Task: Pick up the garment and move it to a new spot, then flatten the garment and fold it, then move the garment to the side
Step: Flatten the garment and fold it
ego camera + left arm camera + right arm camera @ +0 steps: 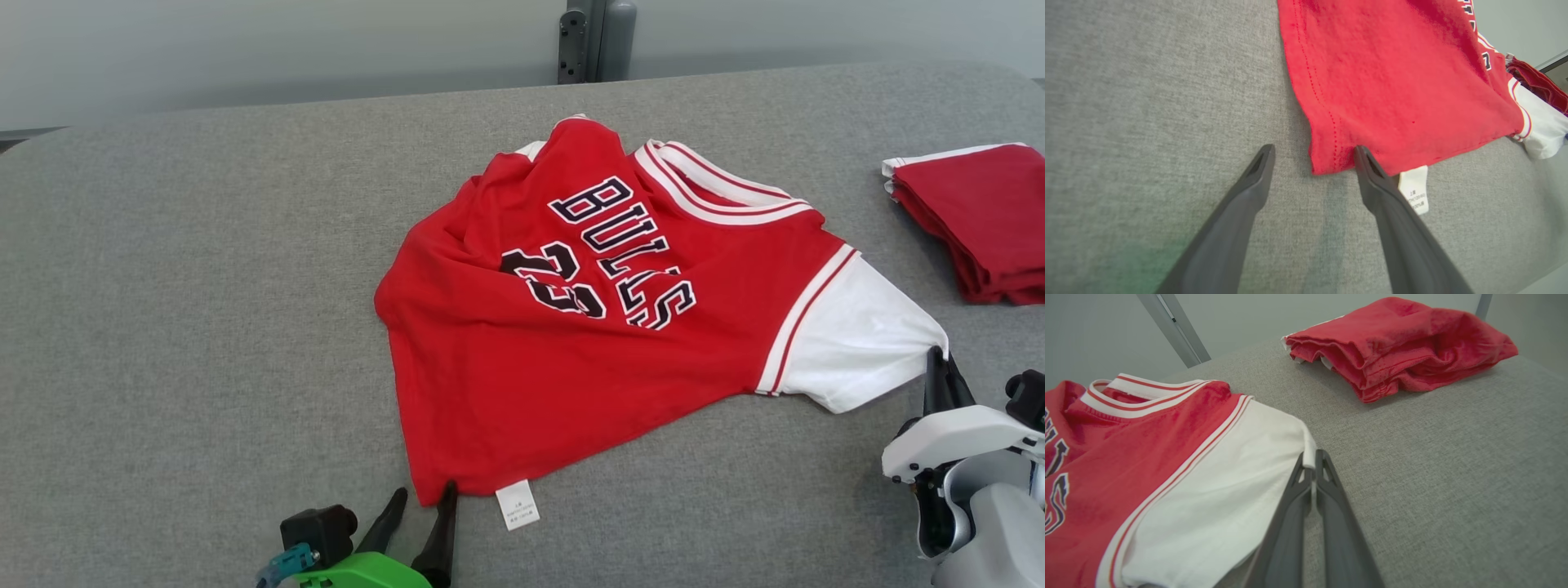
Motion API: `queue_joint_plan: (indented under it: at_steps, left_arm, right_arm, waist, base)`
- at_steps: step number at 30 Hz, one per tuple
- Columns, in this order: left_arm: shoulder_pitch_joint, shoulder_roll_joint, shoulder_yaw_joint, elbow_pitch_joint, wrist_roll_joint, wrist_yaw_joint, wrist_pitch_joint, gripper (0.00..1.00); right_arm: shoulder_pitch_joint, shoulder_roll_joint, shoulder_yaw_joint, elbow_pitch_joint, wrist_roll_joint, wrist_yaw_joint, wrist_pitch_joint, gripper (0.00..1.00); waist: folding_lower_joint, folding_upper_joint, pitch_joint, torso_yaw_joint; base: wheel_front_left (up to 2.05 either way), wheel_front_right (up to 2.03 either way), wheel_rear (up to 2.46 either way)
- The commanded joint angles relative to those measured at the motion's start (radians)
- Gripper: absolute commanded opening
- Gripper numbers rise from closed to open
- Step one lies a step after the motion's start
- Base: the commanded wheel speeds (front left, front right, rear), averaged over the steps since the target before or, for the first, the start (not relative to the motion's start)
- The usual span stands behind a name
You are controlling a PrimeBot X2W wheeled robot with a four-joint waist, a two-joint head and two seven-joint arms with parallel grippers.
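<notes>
Flatten step, I'd say: the jersey is down mid-table but not spread yet.

Left gripper (424, 492) is wide open and holds nothing. Its tips are down at the jersey's (571, 351) near hem corner, which sits between them. 1 finger (1376, 175) touches the red edge, the other is on bare table (163, 310).

Next move needs it to close on that corner, catch both layers, then pull away from the right side to take out the slack.

A white label (518, 504) pokes out just beside that corner.

Jersey is soft red knit with a stitched hem, navy lettering with 23, and a striped white collar. The far left shoulder is folded over and creased. The sleeve (857, 343) is plain white, drawn to a point.

Right gripper (939, 363) is pinched fully closed on that sleeve's hem.

Further right, well apart, is a folded pile (980, 229) of the same red cloth. The table cover is a coarse grey weave.
</notes>
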Motion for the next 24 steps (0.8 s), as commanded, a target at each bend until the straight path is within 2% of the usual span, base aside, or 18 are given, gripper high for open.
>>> queue_joint_plan:
  at_steps: [1, 3, 5, 6, 8, 9, 18, 24]
  left_arm:
    - [-0.014, 0.004, -0.009, 0.02, -0.003, 0.006, 0.013, 1.0]
    - [-0.023, 0.003, -0.02, 0.037, -0.01, 0.007, 0.017, 0.96]
    - [-0.03, 0.003, -0.035, 0.053, -0.008, 0.003, 0.03, 0.63]
    - [-0.032, 0.003, -0.041, 0.059, -0.015, 0.002, 0.031, 0.41]
    - [-0.037, 0.003, -0.047, 0.066, -0.015, 0.002, 0.033, 0.08]
    - [-0.041, 0.003, -0.051, 0.07, -0.011, 0.001, 0.034, 0.0]
    - [-0.059, 0.007, -0.008, -0.001, -0.027, 0.004, -0.066, 0.0]
    - [-0.065, 0.02, 0.079, -0.148, -0.08, -0.001, -0.126, 0.0]
  right_arm:
    - [-0.002, -0.002, 0.003, -0.005, 0.006, -0.001, -0.006, 0.0]
    - [-0.002, -0.003, 0.009, -0.008, 0.009, -0.001, -0.006, 0.0]
    - [-0.001, -0.003, 0.014, -0.011, 0.014, -0.001, -0.007, 0.0]
    - [0.0, -0.004, 0.016, -0.014, 0.015, -0.001, -0.007, 0.0]
    - [0.001, -0.005, 0.018, -0.018, 0.016, -0.001, -0.008, 0.0]
    - [0.002, -0.007, 0.019, -0.021, 0.018, -0.001, -0.008, 0.0]
    - [0.004, 0.002, 0.041, -0.08, 0.06, -0.001, -0.011, 0.0]
    - [0.02, 0.005, 0.109, -0.218, 0.231, -0.001, 0.035, 0.0]
  waist:
    - [0.0, -0.0001, 0.002, -0.008]
    - [0.0, -0.0001, 0.003, -0.015]
    - [0.0, -0.0001, 0.002, -0.019]
    - [0.0, -0.0001, 0.002, -0.022]
    - [0.0, -0.0001, 0.001, -0.026]
    - [0.0, -0.0001, 0.0, -0.027]
    - [0.0, -0.0001, -0.024, -0.02]
    - [0.0, -0.0001, -0.063, -0.012]
  base:
    - [0.0, 0.0, 0.0]
    - [0.0, 0.0, 0.0]
    - [0.0, 0.0, 0.0]
    - [0.0, 0.0, 0.0]
    - [0.0, 0.0, 0.0]
    - [0.0, 0.0, 0.0]
    - [0.0, 0.0, 0.0]
    - [0.0, 0.0, 0.0]
